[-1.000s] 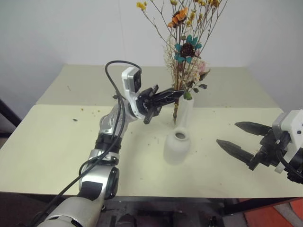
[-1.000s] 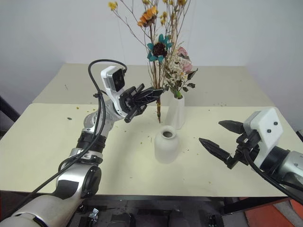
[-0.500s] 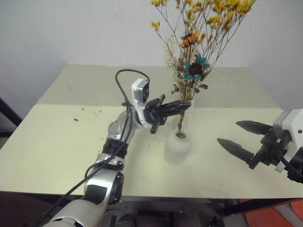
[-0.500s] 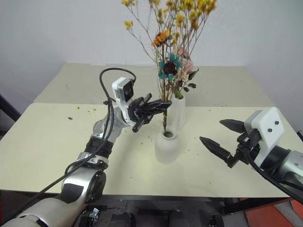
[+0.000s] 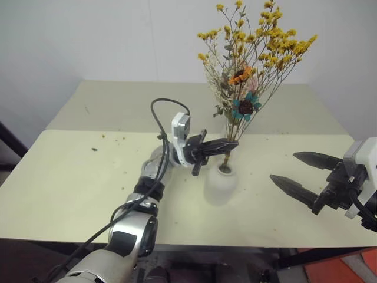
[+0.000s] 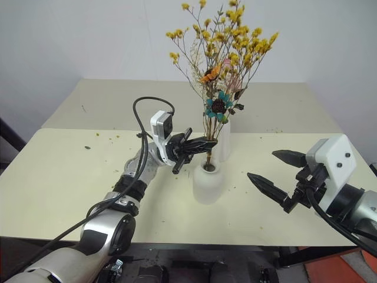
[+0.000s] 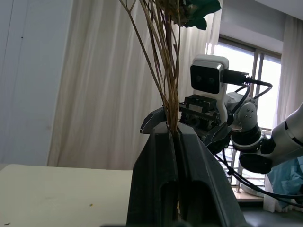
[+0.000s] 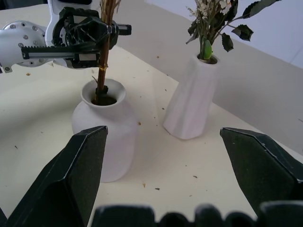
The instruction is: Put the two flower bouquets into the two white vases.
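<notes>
My left gripper point(image 5: 231, 143) is shut on the thin stems of the yellow-orange bouquet point(image 5: 265, 41), just above the squat white vase point(image 5: 220, 187). The stem ends point(image 8: 101, 71) reach down into that vase's mouth, and the blossoms spread high above. Behind it stands the tall slim vase point(image 8: 191, 104), which holds the cream and pink bouquet point(image 8: 210, 19) with dark leaves. In the left wrist view the two fingers point(image 7: 161, 161) press together around the stems. My right gripper point(image 6: 261, 165) hangs open to the right of both vases, with nothing between its fingers.
Both vases stand near the middle of a pale table point(image 5: 70, 177) scattered with small flower crumbs point(image 5: 94, 149). A second table top point(image 5: 118, 100) joins it at the back, against a white wall. Bare table lies to the left and in front.
My left gripper has come down and to the right with the yellow bouquet. Its stems have gone from beside the tall vase into the squat vase's mouth. The right gripper has stayed still.
</notes>
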Controlling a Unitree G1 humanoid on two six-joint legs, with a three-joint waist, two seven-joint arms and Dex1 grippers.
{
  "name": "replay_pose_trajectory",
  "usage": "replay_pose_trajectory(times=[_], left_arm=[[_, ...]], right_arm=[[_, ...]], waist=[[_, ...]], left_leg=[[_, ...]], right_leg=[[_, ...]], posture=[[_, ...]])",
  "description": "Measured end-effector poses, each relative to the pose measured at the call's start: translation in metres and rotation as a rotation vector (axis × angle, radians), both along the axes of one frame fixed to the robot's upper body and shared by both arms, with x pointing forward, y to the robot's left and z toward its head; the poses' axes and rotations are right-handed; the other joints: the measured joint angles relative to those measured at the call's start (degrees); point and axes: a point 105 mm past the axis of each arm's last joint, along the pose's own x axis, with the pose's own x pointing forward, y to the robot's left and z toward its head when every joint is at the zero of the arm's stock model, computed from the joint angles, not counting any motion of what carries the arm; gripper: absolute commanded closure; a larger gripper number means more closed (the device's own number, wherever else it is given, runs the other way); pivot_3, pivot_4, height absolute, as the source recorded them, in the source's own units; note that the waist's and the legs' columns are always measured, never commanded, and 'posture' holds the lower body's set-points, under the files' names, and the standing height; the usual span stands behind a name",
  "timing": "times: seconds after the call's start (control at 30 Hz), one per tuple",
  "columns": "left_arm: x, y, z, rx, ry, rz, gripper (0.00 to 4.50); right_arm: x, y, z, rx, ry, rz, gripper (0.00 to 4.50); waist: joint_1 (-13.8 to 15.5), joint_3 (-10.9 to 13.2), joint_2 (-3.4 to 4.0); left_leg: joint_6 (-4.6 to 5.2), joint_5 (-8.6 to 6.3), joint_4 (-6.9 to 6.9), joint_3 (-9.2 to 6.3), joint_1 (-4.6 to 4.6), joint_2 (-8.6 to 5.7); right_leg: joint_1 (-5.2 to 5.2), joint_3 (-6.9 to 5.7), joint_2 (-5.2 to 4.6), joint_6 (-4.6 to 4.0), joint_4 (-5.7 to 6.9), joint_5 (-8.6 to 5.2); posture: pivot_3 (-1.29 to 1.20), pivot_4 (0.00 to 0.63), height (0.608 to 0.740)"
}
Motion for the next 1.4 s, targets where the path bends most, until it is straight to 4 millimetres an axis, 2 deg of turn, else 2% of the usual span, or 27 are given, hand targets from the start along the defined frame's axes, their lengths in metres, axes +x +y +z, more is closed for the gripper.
replay_pose_trajectory(times=[0.37,0.53,0.83,0.97,1.3,1.33,1.4], left_arm=[[-0.003,-0.002,-0.011,0.006,-0.01,0.012,4.47],[-0.005,0.001,-0.025,0.064,-0.019,0.022,4.47],[-0.004,0.005,-0.026,0.076,-0.024,0.026,4.47],[-0.004,0.006,-0.027,0.087,-0.026,0.025,3.46],[-0.006,0.015,-0.02,0.132,-0.093,0.021,0.23],[-0.006,0.017,-0.02,0.144,-0.105,0.023,0.06],[-0.007,0.02,-0.018,0.167,-0.132,0.027,0.06]], right_arm=[[0.0,0.0,0.0,-0.007,0.004,-0.004,0.0],[-0.001,-0.002,0.003,-0.009,-0.008,-0.01,0.0],[-0.01,0.005,0.0,-0.009,0.033,0.064,0.0],[-0.012,0.006,0.001,-0.008,0.039,0.074,0.0],[-0.012,0.004,0.004,-0.007,0.021,0.07,0.0],[-0.012,0.004,0.004,-0.008,0.018,0.069,0.0],[-0.011,0.004,0.005,-0.009,0.012,0.071,0.0]], waist=[[0.02,0.0,0.0],[-0.01,0.0,0.0],[0.1,0.0,0.0],[0.09,-0.01,0.0],[0.02,-0.01,0.0],[0.03,-0.01,0.0],[0.04,-0.01,0.0]], left_leg=[[0.0,0.0,0.0,0.0,0.0,0.0],[0.0,0.0,0.0,0.0,0.01,0.01],[0.0,0.0,0.0,0.0,0.0,0.0],[0.0,0.0,0.0,0.0,0.03,0.01],[0.0,0.0,0.0,0.0,0.03,0.01],[0.0,0.0,0.0,0.0,0.03,0.01],[0.0,0.0,0.0,0.0,0.03,0.01]], right_leg=[[0.0,0.0,0.0,0.0,0.0,0.0],[0.0,0.0,0.0,0.0,0.01,0.0],[0.01,0.0,0.0,0.0,-0.01,0.0],[0.03,0.0,0.0,0.0,0.01,0.0],[0.02,0.0,0.0,0.0,0.01,0.0],[0.02,0.0,0.01,0.0,0.01,0.0],[0.02,0.0,0.0,0.0,0.0,0.0]], posture=[[0.0,0.15,0.74],[0.0,0.15,0.74],[0.0,0.15,0.74],[0.0,0.15,0.74],[0.0,0.15,0.74],[0.0,0.15,0.74],[0.0,0.15,0.74]])
